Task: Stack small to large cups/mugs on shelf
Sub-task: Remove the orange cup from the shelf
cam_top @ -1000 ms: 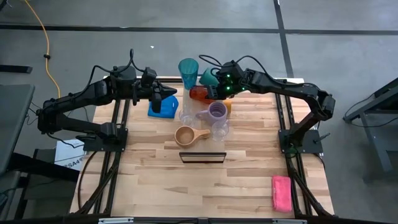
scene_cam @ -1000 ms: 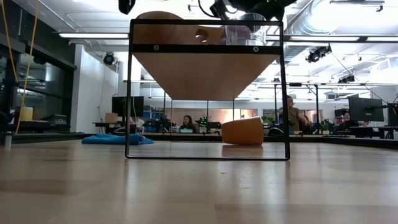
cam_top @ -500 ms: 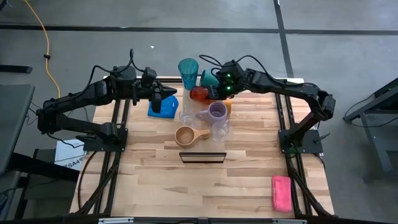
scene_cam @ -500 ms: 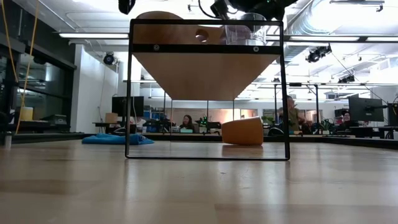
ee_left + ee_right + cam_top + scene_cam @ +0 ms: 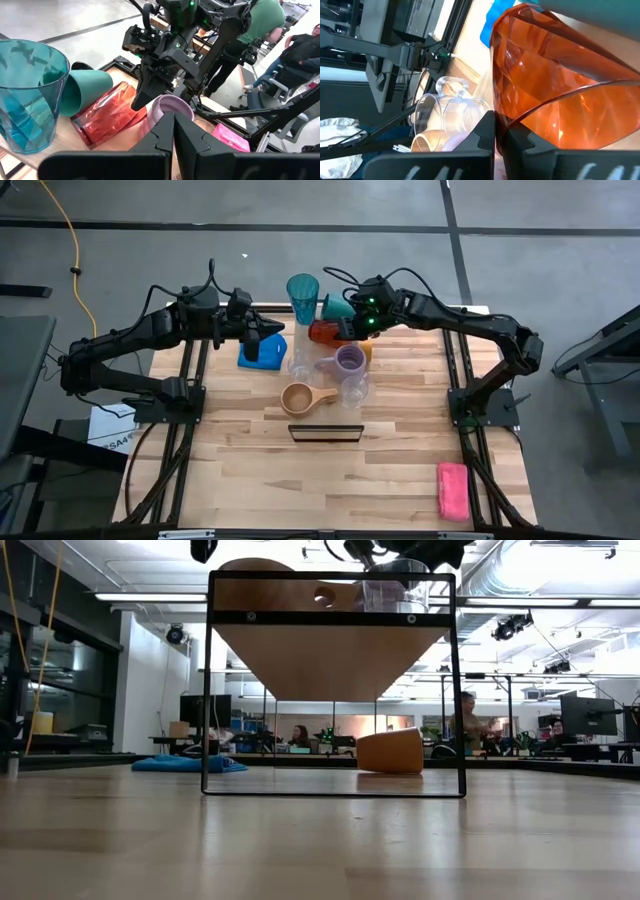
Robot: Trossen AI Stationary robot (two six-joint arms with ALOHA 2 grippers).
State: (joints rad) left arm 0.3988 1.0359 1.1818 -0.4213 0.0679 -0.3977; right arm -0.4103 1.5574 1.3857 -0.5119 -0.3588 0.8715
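Red cup (image 5: 322,332): faceted clear plastic, lying on its side; likely light, stiff, slippery. Best taken at the rim. Right gripper (image 5: 352,326) pressed together against it, left gripper (image 5: 262,337) pressed together, empty.

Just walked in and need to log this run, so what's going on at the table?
A two-armed robot is sorting cups on a raised wooden shelf. The right gripper, shut, is at the red cup, which lies on its side beside the green cup. The left gripper, shut, waits over the blue cloth. The lavender mug stands nearby.
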